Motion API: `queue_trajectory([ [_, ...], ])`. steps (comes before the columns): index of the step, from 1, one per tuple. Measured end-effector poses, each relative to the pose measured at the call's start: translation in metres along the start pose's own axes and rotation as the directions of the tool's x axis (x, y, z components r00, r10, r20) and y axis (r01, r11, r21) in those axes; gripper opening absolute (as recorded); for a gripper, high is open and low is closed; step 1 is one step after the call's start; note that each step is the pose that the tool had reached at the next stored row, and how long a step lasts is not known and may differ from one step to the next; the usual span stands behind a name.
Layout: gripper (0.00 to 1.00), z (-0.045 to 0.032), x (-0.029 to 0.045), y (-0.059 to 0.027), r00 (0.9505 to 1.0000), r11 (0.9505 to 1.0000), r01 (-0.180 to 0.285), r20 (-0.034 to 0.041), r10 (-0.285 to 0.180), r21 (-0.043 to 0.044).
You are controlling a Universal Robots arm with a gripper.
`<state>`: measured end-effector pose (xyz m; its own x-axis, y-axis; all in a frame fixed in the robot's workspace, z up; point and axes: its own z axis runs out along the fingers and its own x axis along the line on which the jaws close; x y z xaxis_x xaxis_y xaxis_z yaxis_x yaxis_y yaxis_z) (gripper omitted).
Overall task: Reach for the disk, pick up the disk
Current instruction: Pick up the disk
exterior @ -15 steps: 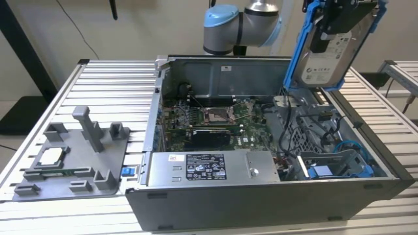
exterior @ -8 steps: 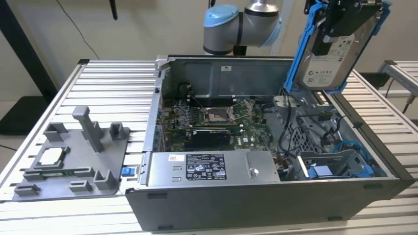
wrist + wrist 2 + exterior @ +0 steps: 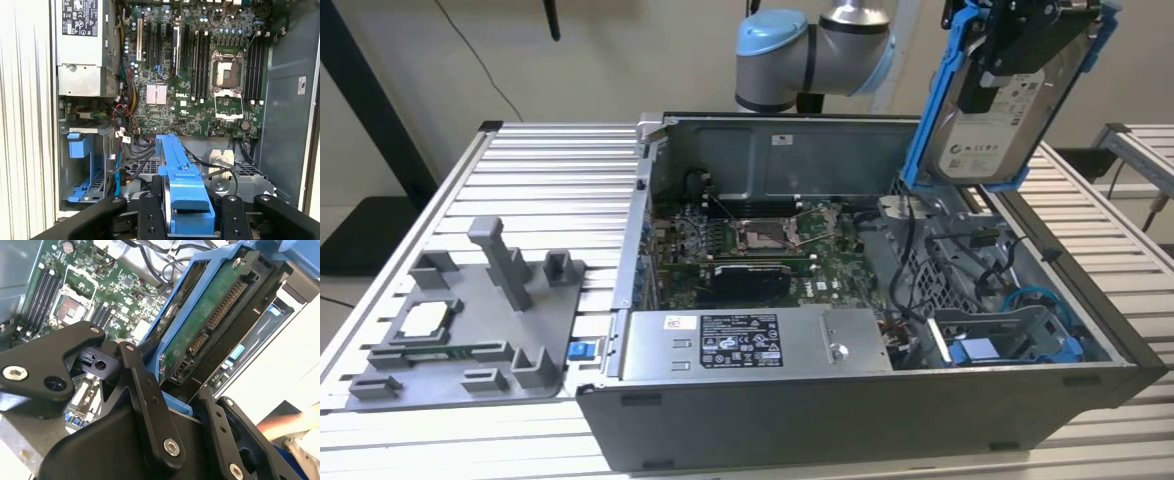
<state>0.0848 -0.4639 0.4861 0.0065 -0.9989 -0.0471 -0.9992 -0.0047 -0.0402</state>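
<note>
The fingers [image 3: 1003,45] are clamped on the disk [image 3: 994,125], which hangs in the air above the far right corner of the open computer case [image 3: 854,420] in the exterior view, clear of the table [image 3: 547,160]. Its long axis runs nearly upright, tilted slightly, label facing the camera. In the first wrist view the blue bracket [image 3: 182,182] sits between the black fingers [image 3: 150,215], with the motherboard [image 3: 200,75] well below.

disk [image 3: 1001,100] top cut off, blurred hand [image 3: 287,425]
</note>
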Motion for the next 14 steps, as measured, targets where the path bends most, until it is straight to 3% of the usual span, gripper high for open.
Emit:
queue_trajectory([
  [14, 0.0, 0.0, 0.0006, 0.0, 1.0, 1.0, -0.006, -0.0003, 0.006, 0.0003],
])
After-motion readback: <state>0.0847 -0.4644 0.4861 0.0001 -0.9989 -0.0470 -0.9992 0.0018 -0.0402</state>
